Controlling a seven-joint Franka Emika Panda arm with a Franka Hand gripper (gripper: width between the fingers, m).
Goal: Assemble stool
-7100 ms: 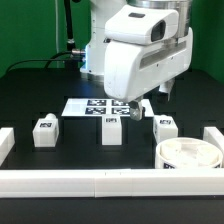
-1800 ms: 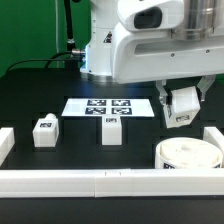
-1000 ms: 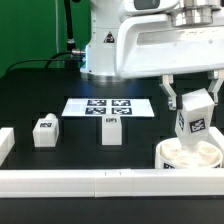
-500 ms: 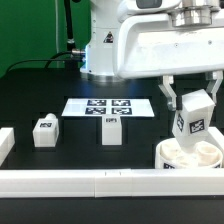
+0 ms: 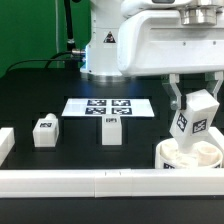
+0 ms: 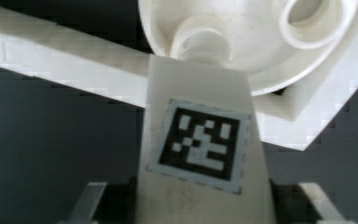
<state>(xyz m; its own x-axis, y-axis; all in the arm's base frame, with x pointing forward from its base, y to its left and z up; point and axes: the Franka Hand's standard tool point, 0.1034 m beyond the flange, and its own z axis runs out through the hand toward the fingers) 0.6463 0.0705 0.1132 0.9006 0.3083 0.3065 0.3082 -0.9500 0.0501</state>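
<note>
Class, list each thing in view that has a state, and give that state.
End effector: shut on the held leg.
Held leg: lifted, tilted, over the seat.
Seat: on the table, ungripped.
Leg by the marker board: lying, loose.
Leg at the exterior view's left: lying, loose.

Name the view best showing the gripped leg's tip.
Wrist view: it looks close up along the leg to its tip at the seat. The exterior view shows the leg tilted over the seat, tip unclear.
</note>
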